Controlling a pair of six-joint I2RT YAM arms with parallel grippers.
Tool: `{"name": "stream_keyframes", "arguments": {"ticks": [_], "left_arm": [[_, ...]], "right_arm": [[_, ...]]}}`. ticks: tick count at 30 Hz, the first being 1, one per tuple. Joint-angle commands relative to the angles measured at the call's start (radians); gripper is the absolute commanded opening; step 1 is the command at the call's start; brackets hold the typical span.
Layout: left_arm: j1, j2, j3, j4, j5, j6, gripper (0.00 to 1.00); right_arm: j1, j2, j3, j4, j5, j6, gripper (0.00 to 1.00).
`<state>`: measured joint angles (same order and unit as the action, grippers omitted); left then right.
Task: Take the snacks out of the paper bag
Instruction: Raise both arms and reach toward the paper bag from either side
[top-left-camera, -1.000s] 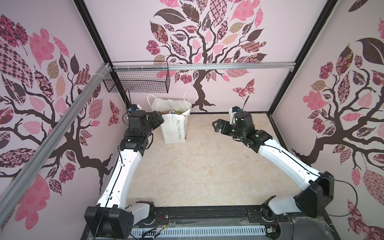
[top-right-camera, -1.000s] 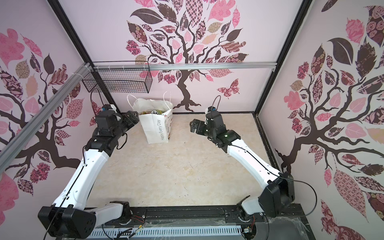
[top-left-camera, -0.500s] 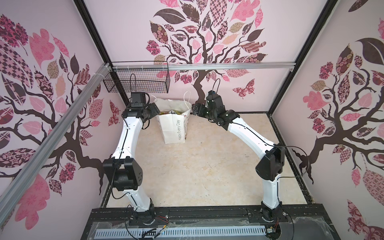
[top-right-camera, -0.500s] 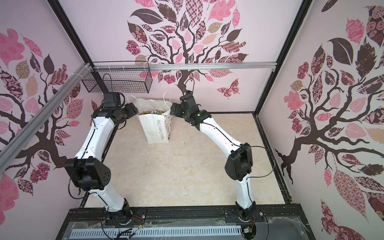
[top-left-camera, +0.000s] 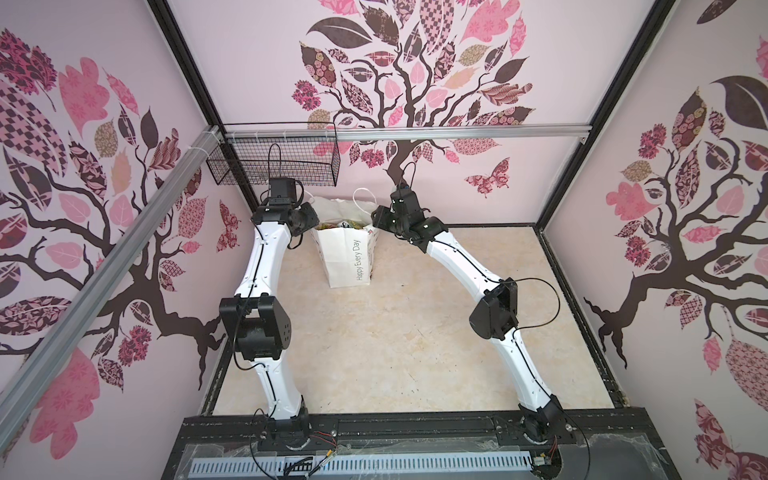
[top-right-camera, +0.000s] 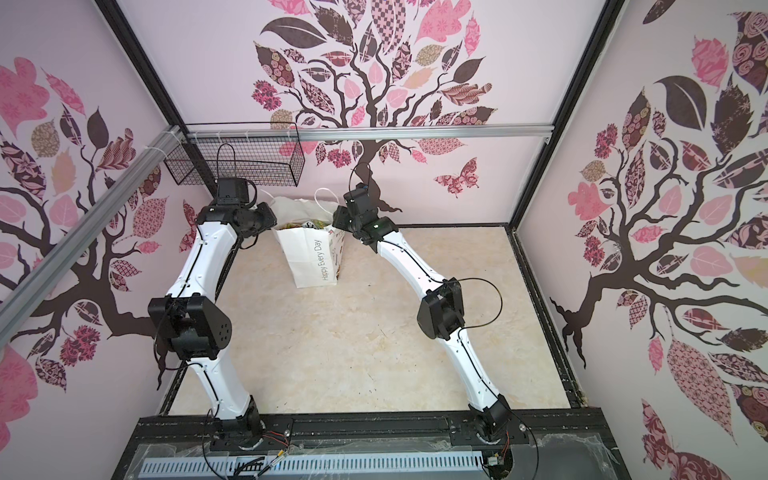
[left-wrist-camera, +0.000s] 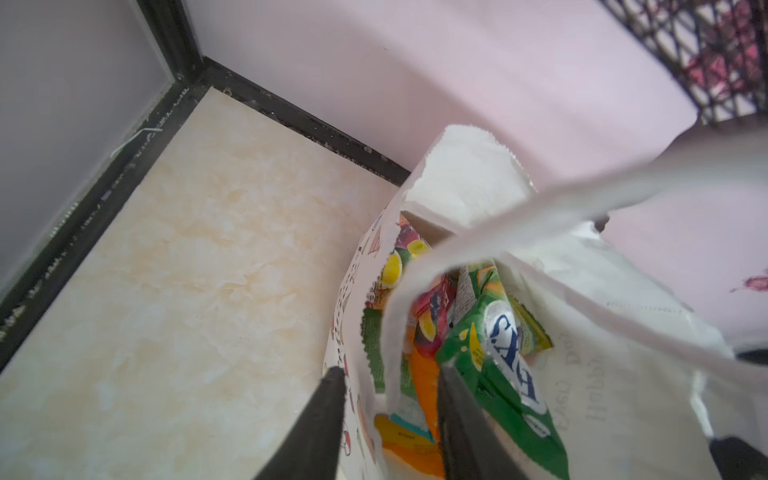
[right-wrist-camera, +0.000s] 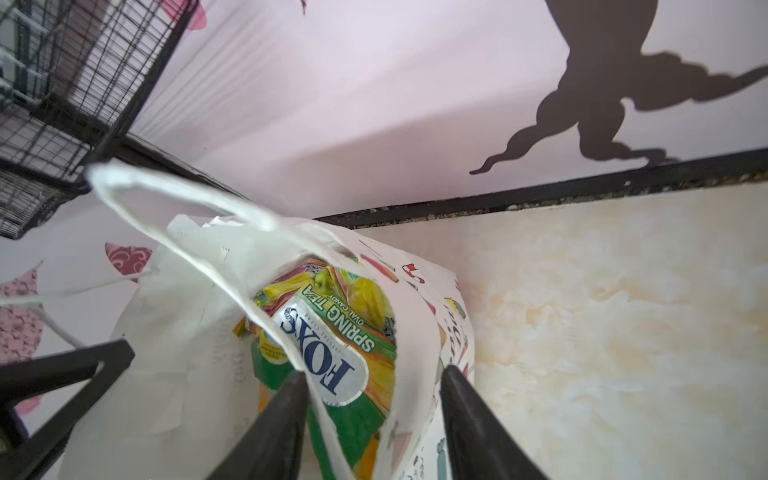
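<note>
The white paper bag (top-left-camera: 347, 253) (top-right-camera: 311, 257) stands upright near the back wall, its mouth full of snacks (top-left-camera: 343, 224). In the left wrist view my left gripper (left-wrist-camera: 390, 374) straddles one side wall of the paper bag (left-wrist-camera: 623, 332). One finger (left-wrist-camera: 328, 399) is outside and the other is inside beside an orange packet (left-wrist-camera: 424, 386). My right gripper (right-wrist-camera: 374, 374) straddles the opposite wall of the paper bag (right-wrist-camera: 415, 332), with its inner finger (right-wrist-camera: 291, 399) against the green-yellow FOX'S packet (right-wrist-camera: 332, 357). Both pairs of jaws stand apart with paper between them.
A black wire mesh basket (top-left-camera: 274, 164) (top-right-camera: 237, 166) hangs on the back wall just above and left of the bag. The bag's white cord handles (right-wrist-camera: 166, 199) loop up near both grippers. Beige floor (top-left-camera: 395, 332) spreads in front of the bag.
Both arms have moved down and reached to the bag's two side rims. Both sets of jaws have narrowed around the bag's walls.
</note>
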<state>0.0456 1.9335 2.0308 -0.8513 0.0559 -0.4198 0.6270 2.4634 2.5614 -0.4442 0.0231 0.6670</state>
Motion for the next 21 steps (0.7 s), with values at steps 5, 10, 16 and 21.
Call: {"name": "stream_keyframes", "arguments": {"ticks": [5, 10, 16, 21], "left_arm": [[0.004, 0.021, 0.057, -0.067, 0.090, 0.030, 0.11], [0.004, -0.018, 0.026, -0.063, 0.138, 0.019, 0.00], [0.002, -0.097, -0.082, 0.007, 0.241, -0.024, 0.00], [-0.027, -0.161, -0.188, 0.027, 0.301, -0.040, 0.00]], "right_arm": [[0.004, -0.045, -0.028, 0.025, -0.034, 0.039, 0.27], [0.004, -0.112, -0.075, 0.011, -0.050, 0.047, 0.15], [0.004, -0.206, -0.155, 0.003, -0.047, 0.008, 0.04], [0.004, -0.312, -0.261, 0.010, -0.076, 0.007, 0.02]]}}
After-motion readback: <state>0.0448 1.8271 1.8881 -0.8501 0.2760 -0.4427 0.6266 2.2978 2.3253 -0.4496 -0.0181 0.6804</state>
